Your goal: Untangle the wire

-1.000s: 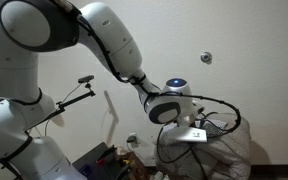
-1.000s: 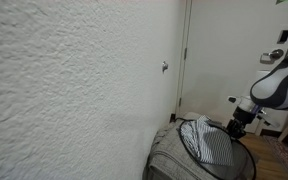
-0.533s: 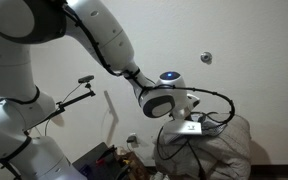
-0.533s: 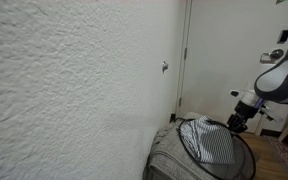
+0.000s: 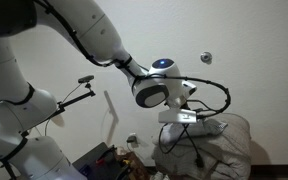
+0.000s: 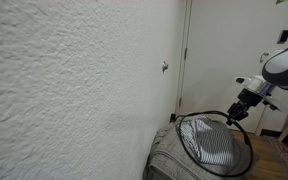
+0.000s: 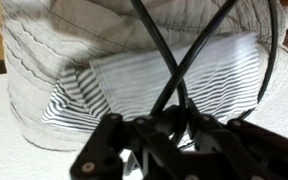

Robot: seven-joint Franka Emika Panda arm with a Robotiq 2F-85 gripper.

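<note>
your gripper is clenched on the wire, and in the wrist view two black strands run up out of the fingers and cross each other just above them. that crossing looks like the tangle you have to work out. in an exterior view the gripper hangs above the striped cloth, and the rest of the cable falls from it in one wide loop that drapes over the cloth and the grey fabric cushion below. to do this step well, carry the held end up and away from the cushion in a slow, straight pull so the loop can open. watch the crossing as you go: if it tightens rather than slides, stop and set the wire down to re-grip nearer the free end (the plug end is visible hanging below the gripper in an exterior view). the striped cloth lies loose under the strands and could be dragged along with them. the thin black rod with its clamp head stands well apart by the wall, and the door is behind the gripper. the arm's own black cabling arcs beside the wrist, so don't mistake it for the wire.
</note>
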